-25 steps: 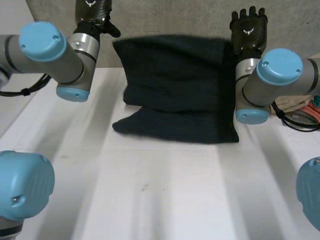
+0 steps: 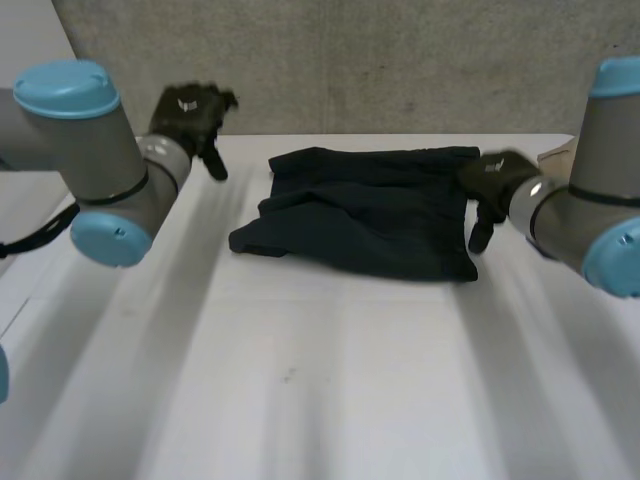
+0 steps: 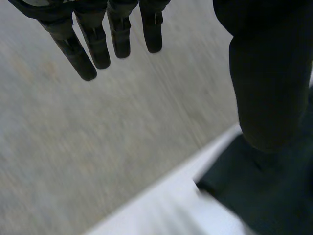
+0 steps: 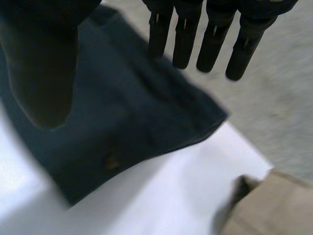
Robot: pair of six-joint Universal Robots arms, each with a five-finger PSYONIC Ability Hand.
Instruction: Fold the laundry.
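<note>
Head view. The dark cloth (image 2: 370, 210) lies flat but creased on the white worktop (image 2: 320, 370), toward 12 o'clock of the worktop's middle and close to the far edge, below the grey wall (image 2: 400, 60). Its outline is roughly rectangular, with a lobe jutting out toward 8 o'clock.

The left robot hand (image 2: 190, 115) ends the left arm (image 2: 95, 150) and sits at about 10 o'clock of the cloth, apart from it. The right robot hand (image 2: 495, 180) ends the right arm (image 2: 590, 215) and sits at 3 o'clock of the cloth, at its right edge. Whether it touches the fabric cannot be told. A beige item (image 2: 555, 155) lies beside this hand, toward 2 o'clock of the cloth.

Left wrist view. The fingers (image 3: 98, 44) are straight and the thumb (image 3: 269, 83) stands well apart from them, so the hand is spread wide and holds nothing. A corner of the cloth (image 3: 264, 196) lies on the worktop beyond the thumb.

Right wrist view. The fingers (image 4: 215, 34) are straight and the thumb (image 4: 44, 63) is set wide from them, with nothing held. A corner of the cloth (image 4: 122, 122) lies under the palm, and the beige item (image 4: 264, 205) rests near that corner.
</note>
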